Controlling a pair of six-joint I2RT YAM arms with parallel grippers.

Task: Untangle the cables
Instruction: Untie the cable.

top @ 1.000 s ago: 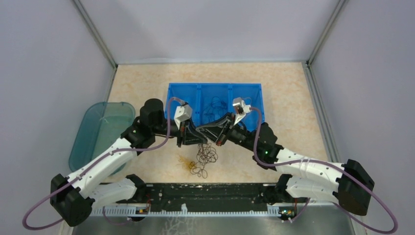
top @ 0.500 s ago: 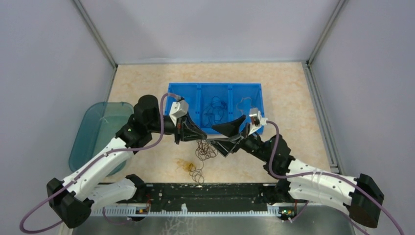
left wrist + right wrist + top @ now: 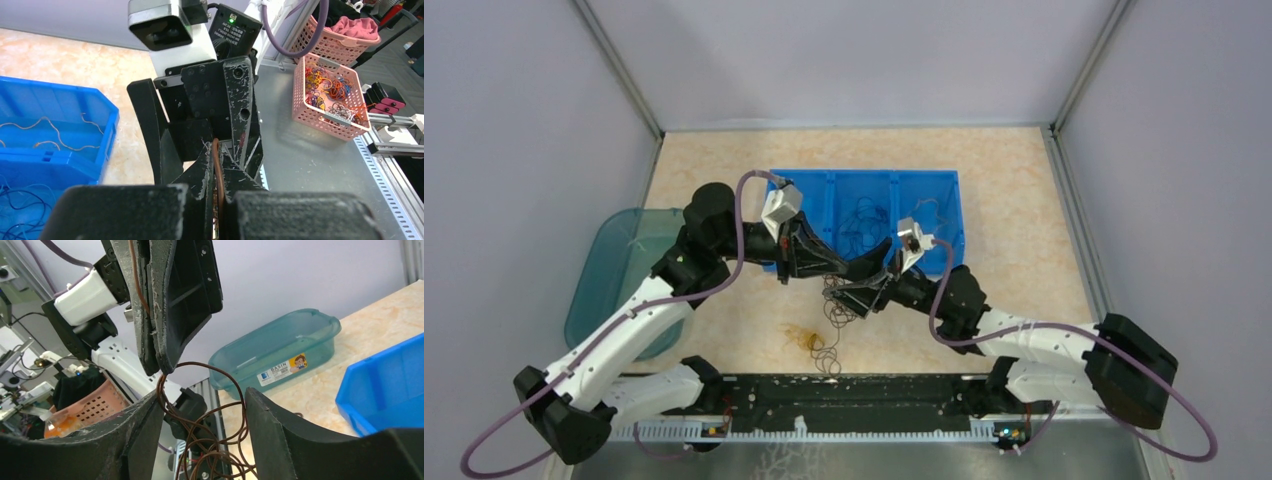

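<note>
A tangle of thin brown cables (image 3: 841, 303) hangs from my left gripper (image 3: 831, 268), which is shut on one strand (image 3: 218, 170) just in front of the blue bin (image 3: 864, 178). My right gripper (image 3: 865, 279) is open right beside it, tips pointing at the left fingertips. Its fingers straddle the hanging loops (image 3: 215, 437) without pinching them. More small loops, black (image 3: 824, 355) and yellow-orange (image 3: 801, 333), lie on the table below. Dark cables (image 3: 861, 220) lie in the bin's middle compartment and pale wavy ones (image 3: 929, 210) in its right one.
A teal see-through basin (image 3: 619, 270) stands at the table's left edge beside the left arm. Beyond the near edge, off the table, a pink basket (image 3: 330, 95) holds coloured cables. The black rail (image 3: 844, 395) with the arm bases runs along the front.
The right gripper opened, let go of the tangle and stayed close around the hanging loops. The left gripper closed on a strand and lifted it up.
</note>
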